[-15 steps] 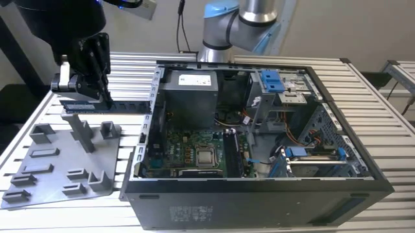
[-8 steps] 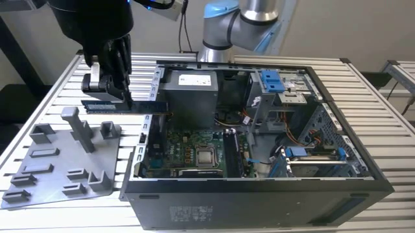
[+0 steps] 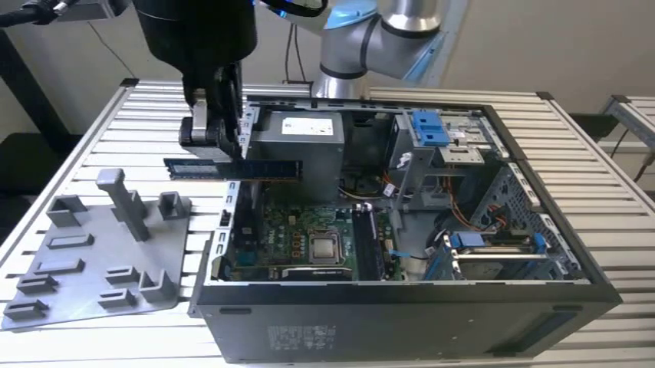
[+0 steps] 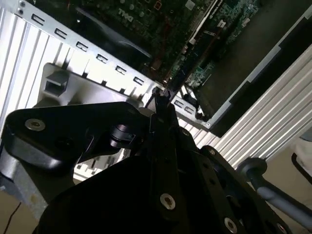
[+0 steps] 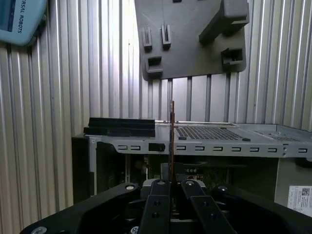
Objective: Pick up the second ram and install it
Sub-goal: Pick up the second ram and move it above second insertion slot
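**Item: memory stick (image 3: 268, 169).** Pinched near the middle between the fingers (image 5: 158, 197) of the gripper (image 3: 215, 149), which press flat against both its faces. Hangs in the air above the computer case (image 3: 409, 295), over the case wall that faces the grey tray (image 3: 92, 261). Touches nothing but the fingers. Carried long edge level and contact edge downward, probably so as to drop straight into a slot. Appears edge-on as a thin upright line (image 5: 172, 136) in the first wrist view, crossing the case wall.

**Case.** Lies on its side on the slatted bench (image 3: 614, 207), open face up, probably to give access from above to the motherboard (image 3: 297, 230). Not yet over the long dark slots (image 3: 366, 245) inside the case beside the processor (image 3: 325, 247).

**Tray.** On the bench just beside the case, with upright posts and pockets, apparently a rest for parts awaiting fitting.

**Blue clips (image 3: 432, 126).** Inside the case, at the drive bay, well apart from the stick.

**Writing.**
- White printed label (image 3: 309, 125) on the power supply inside the case.
- Pale print block (image 3: 302, 335) on the outer case wall.
- Small white sticker with a code square (image 5: 298, 195) on the case, in the first wrist view.
- White lettering on the motherboard (image 4: 127, 19), in the second wrist view.
- Lettering on a pale housing (image 5: 17, 19) beyond the case.
- None of it transcribed here.
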Robot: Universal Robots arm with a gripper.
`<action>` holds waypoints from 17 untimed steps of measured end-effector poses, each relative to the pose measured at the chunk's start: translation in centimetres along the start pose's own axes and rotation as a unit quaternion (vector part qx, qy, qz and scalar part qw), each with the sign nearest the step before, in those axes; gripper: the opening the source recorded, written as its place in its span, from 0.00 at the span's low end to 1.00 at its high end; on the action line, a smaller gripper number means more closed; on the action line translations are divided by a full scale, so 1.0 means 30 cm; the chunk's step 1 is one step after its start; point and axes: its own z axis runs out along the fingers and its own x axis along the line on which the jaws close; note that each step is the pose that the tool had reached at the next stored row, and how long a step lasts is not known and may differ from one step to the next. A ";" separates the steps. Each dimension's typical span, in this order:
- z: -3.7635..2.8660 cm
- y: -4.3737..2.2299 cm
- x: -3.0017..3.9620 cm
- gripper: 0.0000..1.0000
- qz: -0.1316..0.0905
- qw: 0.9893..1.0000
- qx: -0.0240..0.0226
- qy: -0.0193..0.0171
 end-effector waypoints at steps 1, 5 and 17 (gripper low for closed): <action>0.000 -0.015 0.000 0.14 0.000 1.000 0.000 0.000; 0.000 -0.074 0.000 0.14 0.000 1.000 0.000 0.000; 0.002 -0.257 -0.001 0.14 0.000 1.000 -0.001 0.000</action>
